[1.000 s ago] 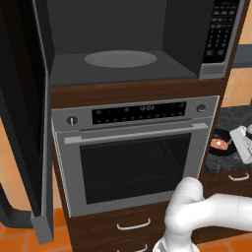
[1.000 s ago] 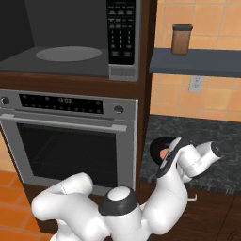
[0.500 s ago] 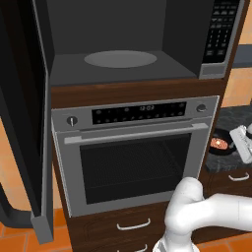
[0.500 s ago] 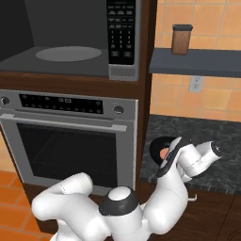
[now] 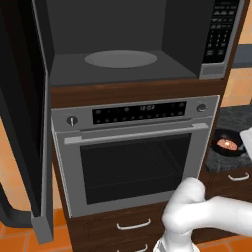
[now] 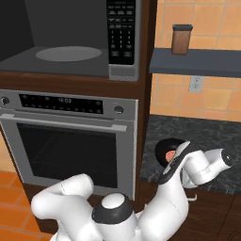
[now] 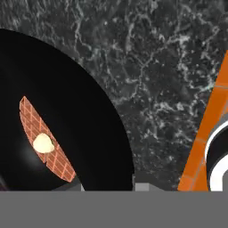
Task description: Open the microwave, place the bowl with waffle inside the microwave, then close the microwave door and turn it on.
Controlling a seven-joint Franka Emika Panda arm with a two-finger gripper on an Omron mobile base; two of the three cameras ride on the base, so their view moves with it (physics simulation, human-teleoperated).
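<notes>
The bowl with waffle (image 7: 53,133) is being lifted off the dark speckled counter (image 6: 207,136) to the right of the oven (image 5: 133,157), with the gripper (image 6: 172,160) holding its rim. The pick-up step seems to be in hand, and the next move is calling for a level lift up into the microwave (image 5: 123,59), whose microwave door (image 5: 24,123) is standing open. The hand view is revealing the waffle's grid and pale topping, while the right base view is showing a jar (image 6: 181,39) on a shelf
</notes>
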